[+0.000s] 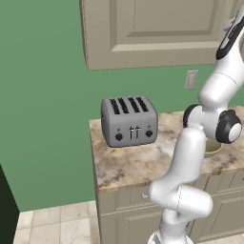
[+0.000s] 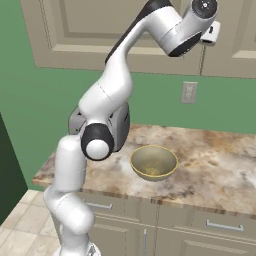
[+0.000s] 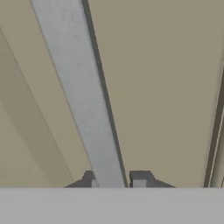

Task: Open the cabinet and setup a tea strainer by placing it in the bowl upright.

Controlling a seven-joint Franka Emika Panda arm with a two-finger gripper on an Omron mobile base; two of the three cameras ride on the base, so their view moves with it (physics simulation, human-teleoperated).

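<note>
**Grey bar handle clamped at the closed cabinet**

Grey and four-slotted, the toaster (image 1: 129, 121) sits at the left end of our marble counter (image 1: 138, 162). Moving right, we see the olive-tan bowl (image 2: 153, 162) resting on the counter in front of our arm, nothing inside it. Above, the beige cabinet (image 2: 90, 30) door is flush. In the hand view our gripper (image 3: 114, 180) is clenched on the cabinet's bar handle (image 3: 78, 96), one fingertip on either side of it.
</note>
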